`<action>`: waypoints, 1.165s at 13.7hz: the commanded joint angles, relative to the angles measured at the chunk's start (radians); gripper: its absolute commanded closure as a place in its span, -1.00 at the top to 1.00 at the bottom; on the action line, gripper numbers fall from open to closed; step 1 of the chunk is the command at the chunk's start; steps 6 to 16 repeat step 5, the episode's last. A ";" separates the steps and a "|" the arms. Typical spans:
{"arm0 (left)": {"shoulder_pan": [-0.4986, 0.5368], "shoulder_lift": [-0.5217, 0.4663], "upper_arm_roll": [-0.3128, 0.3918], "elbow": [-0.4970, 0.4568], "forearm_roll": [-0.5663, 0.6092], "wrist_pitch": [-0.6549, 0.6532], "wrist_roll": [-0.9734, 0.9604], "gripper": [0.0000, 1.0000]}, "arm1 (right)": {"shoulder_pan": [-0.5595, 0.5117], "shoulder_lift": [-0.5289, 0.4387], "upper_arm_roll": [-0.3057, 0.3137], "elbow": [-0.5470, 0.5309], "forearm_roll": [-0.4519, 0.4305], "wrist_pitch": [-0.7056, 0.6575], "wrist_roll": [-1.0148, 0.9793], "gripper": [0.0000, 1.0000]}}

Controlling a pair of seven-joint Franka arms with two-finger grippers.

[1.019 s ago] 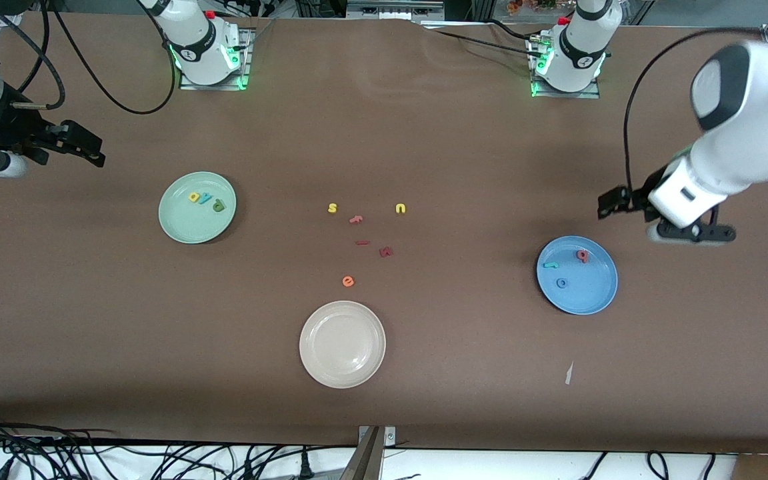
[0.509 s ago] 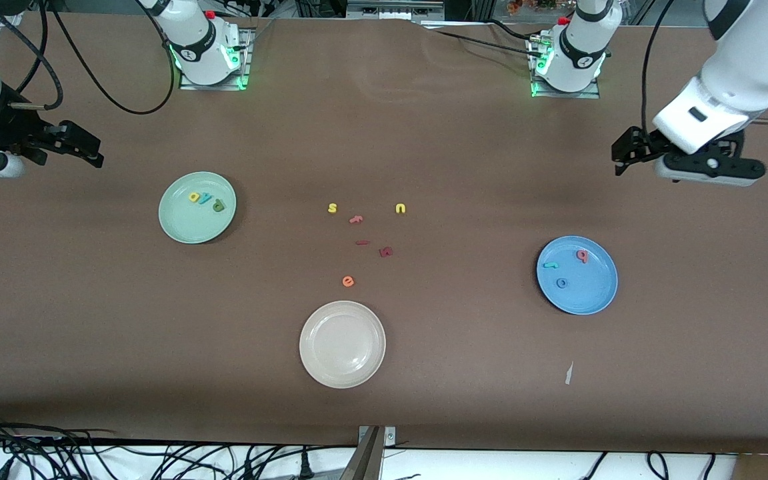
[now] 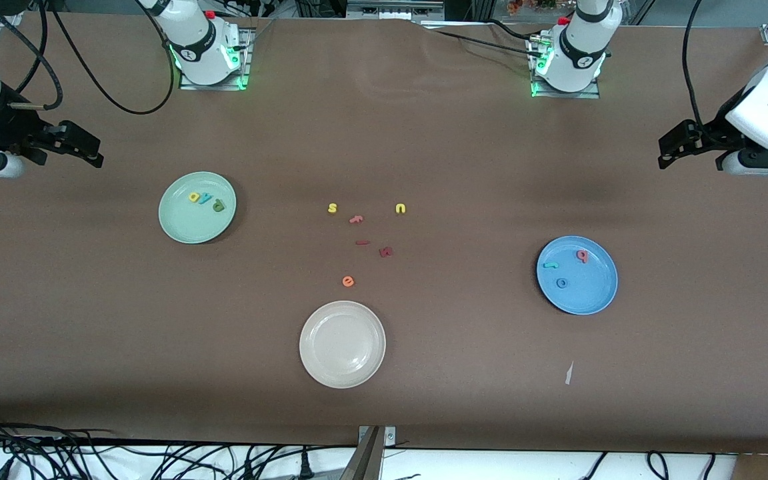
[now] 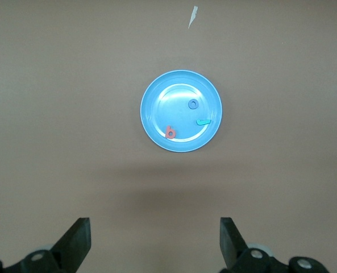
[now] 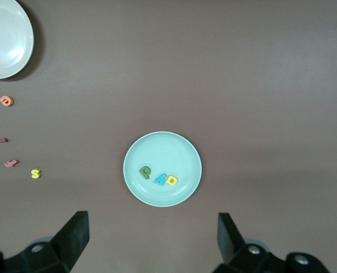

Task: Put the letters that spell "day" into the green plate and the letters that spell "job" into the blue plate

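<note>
Both hands hang spread and empty above the bench. Below the left hand sits the blue plate holding j, o, b; below the right hand the green plate holds d, a, y.

Table mid cluttered w/ loose letters btwn green plate & blue plate; white plate nearer the camera. Bare tabletop around plates gives clear passage.
</note>
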 commanded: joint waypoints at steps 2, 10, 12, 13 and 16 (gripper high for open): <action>0.008 0.045 -0.003 0.066 -0.025 -0.040 -0.039 1.00 | -0.014 -0.017 0.010 -0.009 0.020 -0.003 -0.015 1.00; -0.008 0.050 -0.010 0.094 -0.022 -0.086 -0.096 1.00 | -0.015 -0.017 0.010 -0.010 0.020 -0.006 -0.015 0.99; -0.008 0.050 -0.010 0.094 -0.022 -0.086 -0.096 1.00 | -0.015 -0.017 0.010 -0.010 0.020 -0.006 -0.015 0.99; -0.008 0.050 -0.010 0.094 -0.022 -0.086 -0.096 1.00 | -0.015 -0.017 0.010 -0.010 0.020 -0.006 -0.015 0.99; -0.008 0.050 -0.010 0.094 -0.022 -0.086 -0.096 1.00 | -0.015 -0.017 0.010 -0.010 0.020 -0.006 -0.015 0.99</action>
